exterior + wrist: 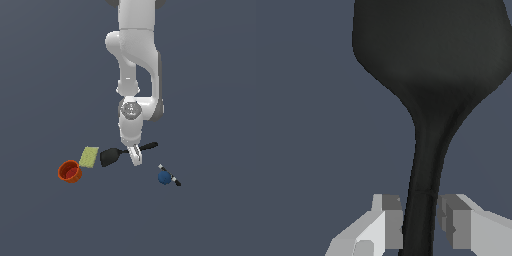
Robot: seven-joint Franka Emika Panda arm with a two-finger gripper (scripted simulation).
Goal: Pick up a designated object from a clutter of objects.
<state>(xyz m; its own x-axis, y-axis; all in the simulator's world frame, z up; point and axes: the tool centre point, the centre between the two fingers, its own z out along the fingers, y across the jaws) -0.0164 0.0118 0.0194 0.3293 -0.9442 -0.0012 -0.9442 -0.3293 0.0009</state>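
Gripper point(418, 225) straddles the black spatula point(428, 100) handle, jaws narrow, one pad point(392, 220) touching, the other just off it. Blade runs toward 9 o'clock of the gripper in the exterior view, sponge point(89, 156) and orange-red cup point(69, 171) beyond.

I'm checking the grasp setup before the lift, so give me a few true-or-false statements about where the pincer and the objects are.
1. The pincer straddles the black spatula at its handle. True.
2. The orange-red cup lies at the exterior view's right end of the clutter. False: it is at the left end.
3. The yellow-green sponge lies between the cup and the spatula's blade. True.
4. The blue ball-ended tool is between the fingers. False: it lies apart, toward the exterior view's right.
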